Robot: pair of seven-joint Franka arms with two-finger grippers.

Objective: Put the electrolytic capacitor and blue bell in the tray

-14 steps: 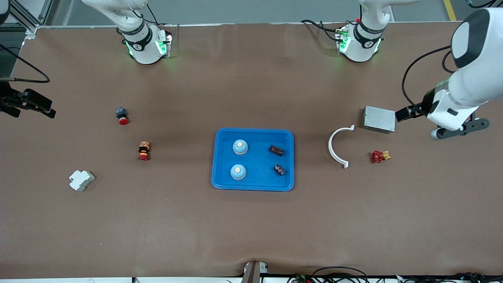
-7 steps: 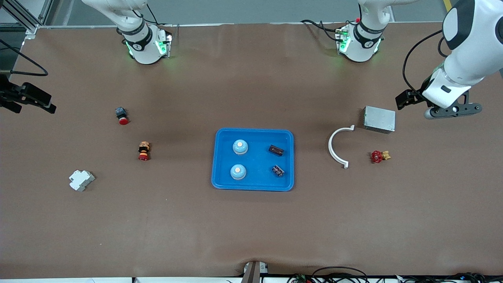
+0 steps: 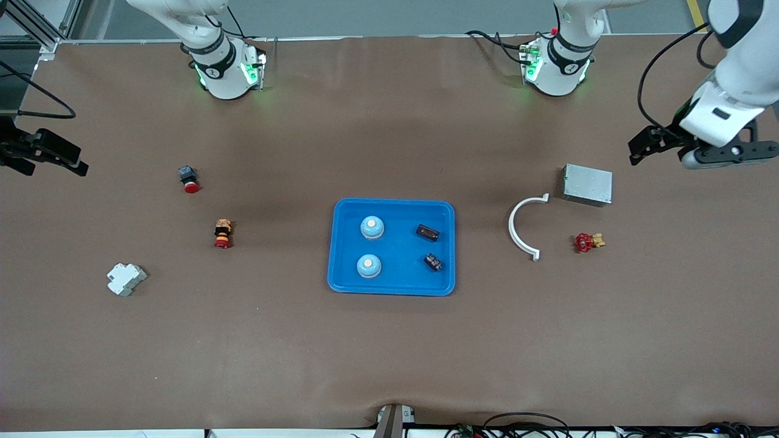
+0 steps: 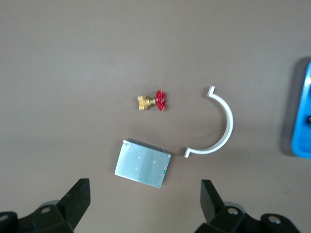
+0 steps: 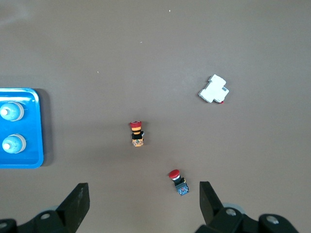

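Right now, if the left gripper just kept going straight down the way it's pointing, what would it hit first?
Probably the bare table. The left gripper hangs open, pointing down, just off the silver metal box's edge, holding nothing. Depth is unclear, so a fingertip might clip the box.

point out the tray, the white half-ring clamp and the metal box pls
tray (image 3: 393,285): front view, bare floor near its rim closest to the camera.
white half-ring clamp (image 3: 513,233): front view, middle of the curved band.
metal box (image 4: 143,164): left wrist view, centre of its flat top face.
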